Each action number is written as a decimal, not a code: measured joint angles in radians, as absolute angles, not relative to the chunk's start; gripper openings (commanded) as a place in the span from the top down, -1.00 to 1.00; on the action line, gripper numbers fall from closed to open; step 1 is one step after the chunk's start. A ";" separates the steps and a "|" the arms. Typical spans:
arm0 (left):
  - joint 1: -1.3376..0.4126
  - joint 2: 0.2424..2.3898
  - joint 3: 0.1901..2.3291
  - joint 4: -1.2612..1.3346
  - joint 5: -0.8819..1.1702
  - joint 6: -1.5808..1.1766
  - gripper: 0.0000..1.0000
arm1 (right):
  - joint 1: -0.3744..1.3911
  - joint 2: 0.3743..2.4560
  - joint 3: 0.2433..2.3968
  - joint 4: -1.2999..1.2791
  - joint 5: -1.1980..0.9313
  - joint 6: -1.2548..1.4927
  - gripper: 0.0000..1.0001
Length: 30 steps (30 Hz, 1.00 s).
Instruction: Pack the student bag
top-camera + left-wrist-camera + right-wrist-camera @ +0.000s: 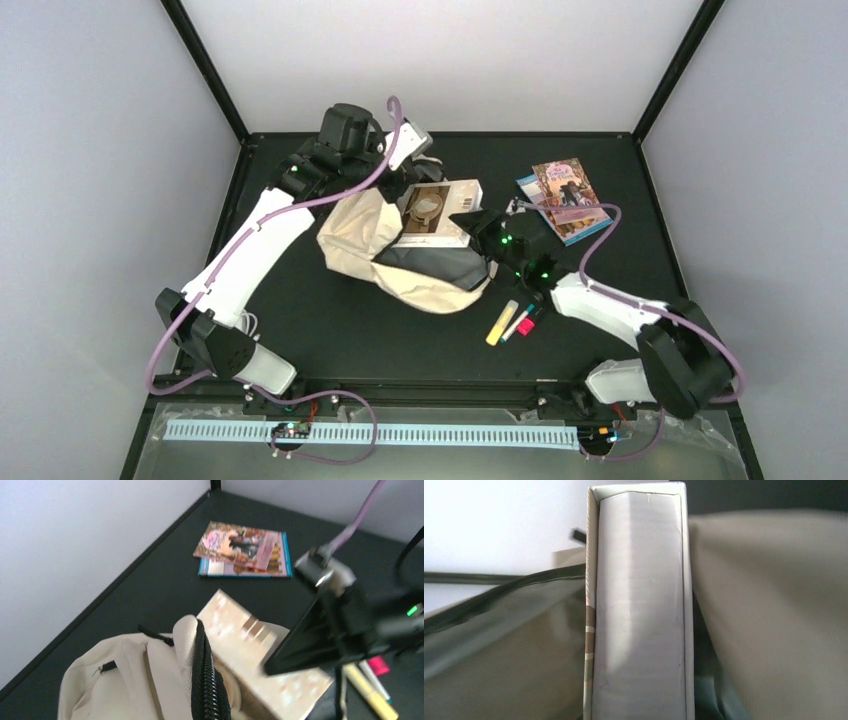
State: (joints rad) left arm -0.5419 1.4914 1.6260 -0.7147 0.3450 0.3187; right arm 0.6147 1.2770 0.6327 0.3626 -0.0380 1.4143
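Thick book (639, 605) | clamped in right gripper (472, 222) | at student bag (350, 240) mouth

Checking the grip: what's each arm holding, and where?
Right jaws: the cream book by its page edge. Left jaws: apparently the student bag by its zipper rim.

On the black table (330, 330), far right, two illustrated books (563, 198) lie stacked (the lower one blue-edged). Nearer, a yellow highlighter (502, 322) lies beside a white pen and a small pink block. A thick cream book (432, 215) shows mid-table.
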 measured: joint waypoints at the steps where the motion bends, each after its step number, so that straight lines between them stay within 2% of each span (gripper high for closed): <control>1: -0.542 1.494 1.649 -0.717 0.350 0.299 0.97 | 0.627 1.306 0.634 0.395 -0.016 1.431 0.38; 6: -0.545 1.512 1.745 -0.718 0.393 0.226 0.97 | 0.704 1.443 0.685 0.451 0.086 1.464 0.21; 12: -0.545 1.512 1.754 -0.733 0.412 0.207 0.97 | 0.732 1.605 0.883 0.402 0.051 1.387 -0.46; 16: -0.542 1.511 1.750 -0.758 0.363 0.231 0.97 | 0.731 1.700 0.963 0.368 -0.069 1.324 -0.62; 21: -0.492 1.472 1.688 -0.754 0.281 0.285 0.97 | 0.733 1.651 0.961 0.147 -0.113 1.122 -0.93; 26: -0.416 1.447 1.645 -0.743 0.234 0.308 0.97 | 0.698 1.549 1.169 -0.205 -0.103 0.811 -1.00; 30: -0.398 1.434 1.607 -0.724 0.231 0.310 0.97 | 0.539 1.450 1.269 -0.358 -0.139 0.634 -1.00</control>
State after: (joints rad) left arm -0.3981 1.4338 1.6070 -0.7238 0.2306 0.3103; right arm 0.5392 1.4498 1.2694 -0.3584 -0.1394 0.6342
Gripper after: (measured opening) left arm 0.023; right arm 0.998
